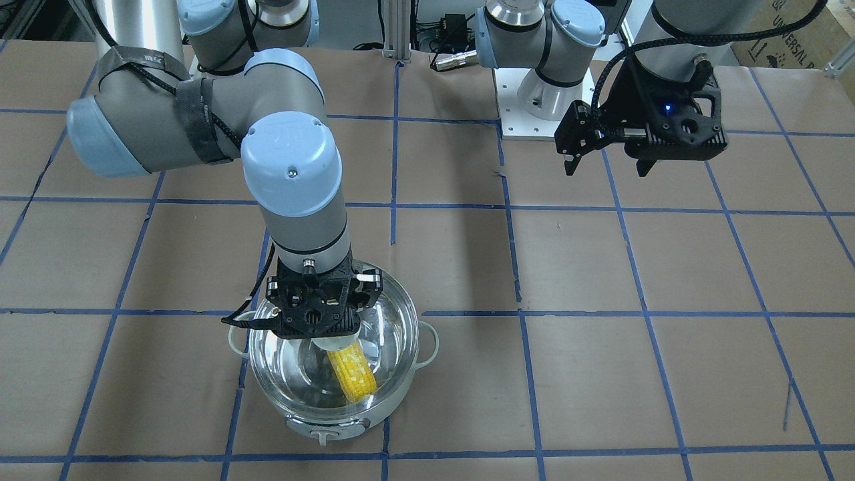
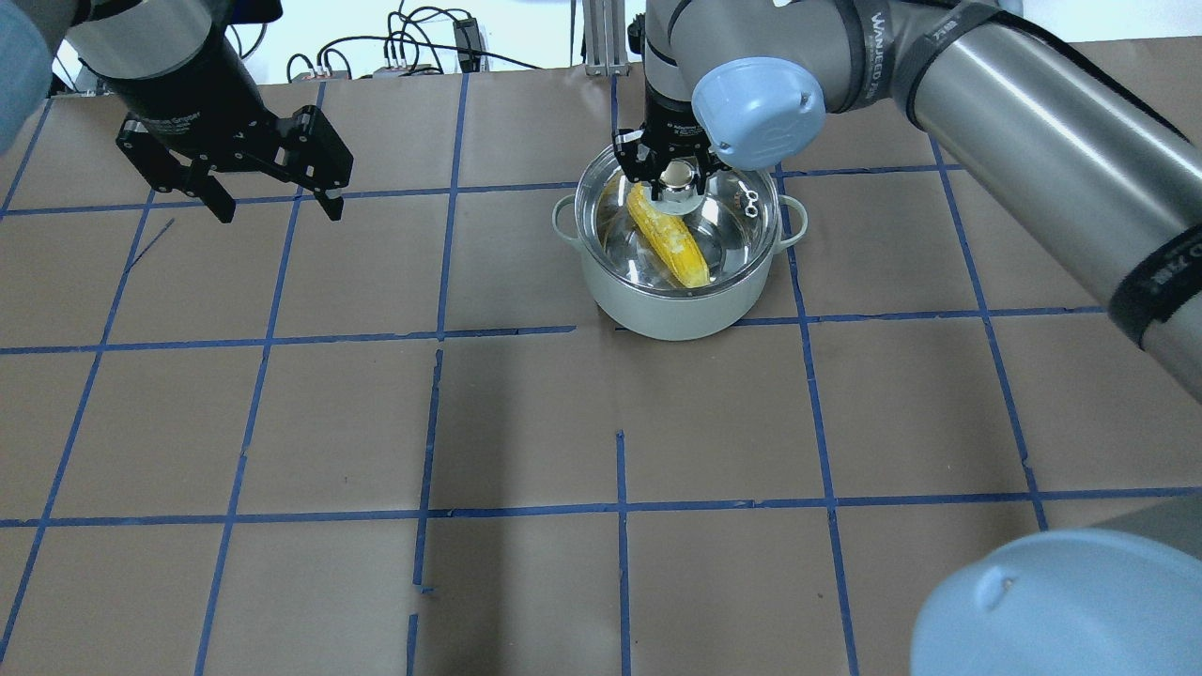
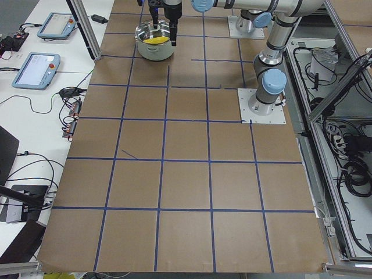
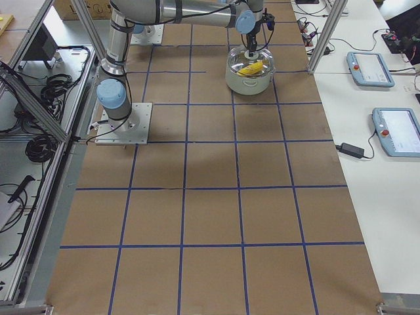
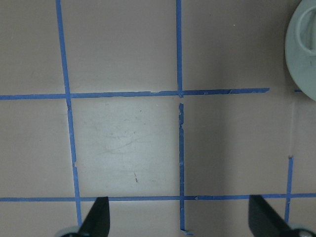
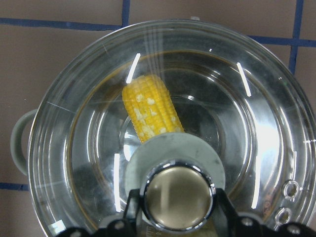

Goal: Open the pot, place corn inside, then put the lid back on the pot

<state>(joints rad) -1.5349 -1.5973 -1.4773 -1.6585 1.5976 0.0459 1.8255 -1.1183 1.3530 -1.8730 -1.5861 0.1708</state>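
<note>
The pale grey-white pot (image 1: 394, 395) stands on the brown table, and the yellow corn (image 1: 353, 373) lies slanted inside it. The clear glass lid (image 1: 395, 319) sits on the pot's rim. My right gripper (image 1: 332, 342) stands straight above the pot, shut on the lid's knob. In the right wrist view the fingers (image 6: 133, 210) press both sides of the brass-capped knob (image 6: 177, 195), with the corn (image 6: 148, 106) showing through the lid (image 6: 256, 128). My left gripper (image 1: 606, 167) is open and empty, held above the table far from the pot (image 2: 671, 314).
Blue tape lines (image 2: 441, 272) divide the brown table into squares. The pot's edge (image 5: 303, 49) shows at the top right of the left wrist view. The arm bases (image 1: 544, 100) stand at the table's robot side. Tablets (image 4: 394, 128) lie on a side bench.
</note>
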